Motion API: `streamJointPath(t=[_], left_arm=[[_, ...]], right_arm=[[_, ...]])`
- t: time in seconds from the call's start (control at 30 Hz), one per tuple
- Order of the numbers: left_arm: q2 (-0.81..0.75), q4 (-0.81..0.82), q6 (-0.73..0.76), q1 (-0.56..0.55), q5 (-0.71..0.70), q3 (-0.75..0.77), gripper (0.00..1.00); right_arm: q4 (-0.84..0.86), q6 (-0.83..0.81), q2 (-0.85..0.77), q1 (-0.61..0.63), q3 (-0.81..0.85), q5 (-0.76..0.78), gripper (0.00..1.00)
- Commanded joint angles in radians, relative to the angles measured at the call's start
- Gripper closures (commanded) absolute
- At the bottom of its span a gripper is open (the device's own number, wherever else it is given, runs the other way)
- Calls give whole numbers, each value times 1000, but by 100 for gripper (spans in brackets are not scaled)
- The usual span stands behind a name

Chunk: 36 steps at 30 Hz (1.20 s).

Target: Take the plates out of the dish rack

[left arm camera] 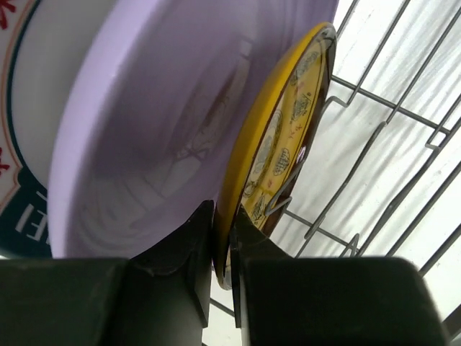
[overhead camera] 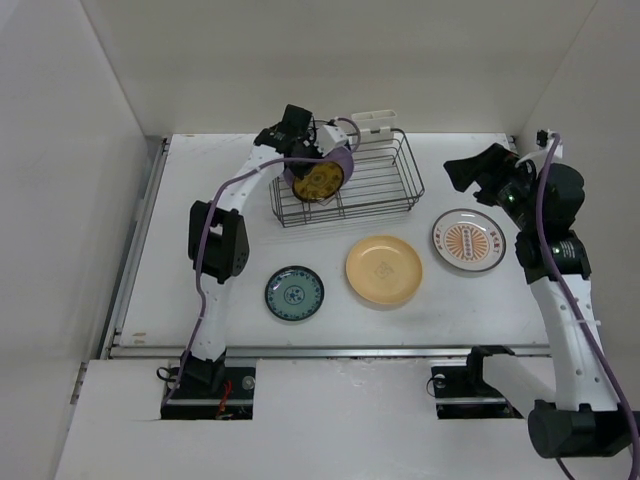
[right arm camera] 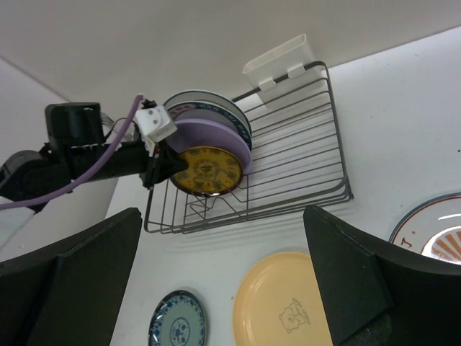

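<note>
Gold-centred plate [overhead camera: 320,182] stood upright in dish rack [overhead camera: 410,172] near far edge, left gripper [left arm camera: 222,234] clamped on its rim; right gripper [right arm camera: 223,285] spread, empty.

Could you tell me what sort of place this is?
Probably a robot test bench, not a kitchen: bare white walls around a white table, two bolted arms, a dish rack.
</note>
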Motion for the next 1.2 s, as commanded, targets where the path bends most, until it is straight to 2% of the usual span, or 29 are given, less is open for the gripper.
streamJointPath(t=[0.0, 0.27, 0.43, 0.67, 0.7, 0.73, 0.77, 0.8, 0.83, 0.87, 0.93, 1.0, 1.17], left_arm=[[-63, -27, -77, -6, -72, 33, 100], [-149, -71, -79, -6, -86, 148, 100], [-241, -133, -143, -6, -16, 182, 100], [-364, -346, -168, 3, 104, 182, 100], [-375, -434, -130, 3, 130, 173, 100], [-385, -546, -105, 3, 189, 146, 100], [-385, -547, -70, 3, 222, 130, 100], [-398, -679, -26, 3, 256, 110, 100], [-398, -752, 33, 3, 285, 87, 100], [-398, -821, 159, 3, 306, 31, 100], [-387, -948, 263, 3, 319, -42, 100], [-387, -949, 294, -9, 253, -187, 100], [-324, -908, 306, -47, 297, -324, 100]], right_arm=[[54, -23, -58, 20, 27, 22, 0], [54, -23, -67, 39, 27, 22, 0], [75, -23, -67, 48, 27, 13, 0], [84, -23, -96, 57, -14, -6, 0], [84, -23, -96, 57, -23, -15, 0], [84, -23, -105, 57, -23, -15, 0], [75, -23, -116, 57, -23, -15, 0], [75, -23, -116, 57, -36, -15, 0], [75, -23, -128, 57, -48, -15, 0], [75, -23, -141, 57, -48, -15, 0], [75, -23, -151, 57, -72, -24, 0], [75, -23, -152, 57, -82, -24, 0], [75, -12, -152, 67, -82, -44, 0]])
